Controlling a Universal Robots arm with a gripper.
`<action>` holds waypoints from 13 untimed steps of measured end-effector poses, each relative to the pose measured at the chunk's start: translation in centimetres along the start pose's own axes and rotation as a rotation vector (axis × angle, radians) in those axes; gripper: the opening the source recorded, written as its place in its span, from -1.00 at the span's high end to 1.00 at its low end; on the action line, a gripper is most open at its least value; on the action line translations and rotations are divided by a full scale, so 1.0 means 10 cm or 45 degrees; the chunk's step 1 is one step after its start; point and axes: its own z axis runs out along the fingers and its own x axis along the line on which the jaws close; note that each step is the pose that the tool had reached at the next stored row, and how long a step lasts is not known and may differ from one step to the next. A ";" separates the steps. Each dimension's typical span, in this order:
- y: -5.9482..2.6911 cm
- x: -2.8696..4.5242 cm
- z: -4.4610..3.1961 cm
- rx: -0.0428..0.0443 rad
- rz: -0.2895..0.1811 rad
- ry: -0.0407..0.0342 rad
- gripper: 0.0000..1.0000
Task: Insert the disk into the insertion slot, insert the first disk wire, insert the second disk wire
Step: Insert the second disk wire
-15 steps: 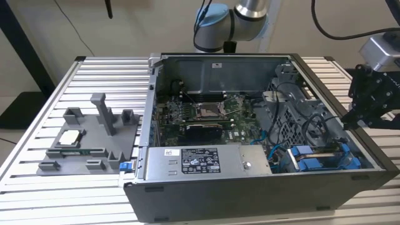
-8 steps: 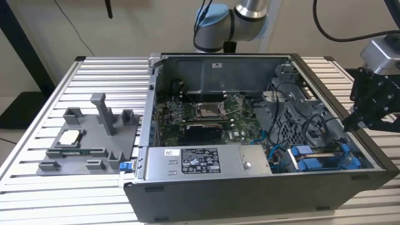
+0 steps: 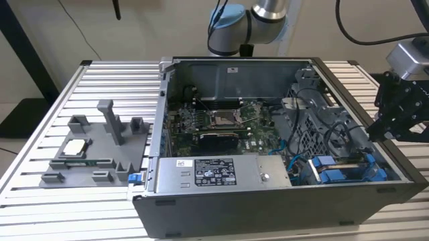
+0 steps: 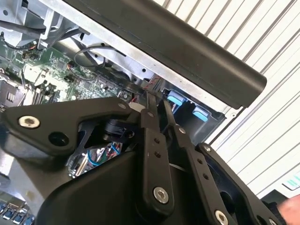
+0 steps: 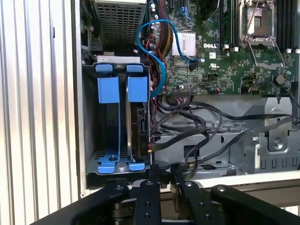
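There is one table (image 3: 67, 221). On it sit one open computer box (image 3: 268, 211) and one grey tray (image 3: 87, 168). The tray has one tall post (image 3: 107, 118) and one small white block (image 3: 75, 146). Inside the computer box there is one green board (image 3: 221, 128) and one silver power box (image 3: 221, 173). There are two blue holders side by side: one is the disk (image 5: 139, 91) and one is the other holder (image 5: 108, 89). There is one robot arm (image 3: 264, 22) with one pincer (image 5: 164, 169).
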 end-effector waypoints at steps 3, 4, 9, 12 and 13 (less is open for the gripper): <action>-0.001 0.001 0.002 0.000 0.000 0.0012 0.49; -0.001 0.001 0.004 0.000 0.001 0.0011 0.49; -0.001 0.004 0.022 0.000 0.002 0.0029 0.49; -0.001 0.004 0.024 0.001 0.003 0.0032 0.52; -0.001 0.004 0.025 0.001 0.003 0.0031 0.52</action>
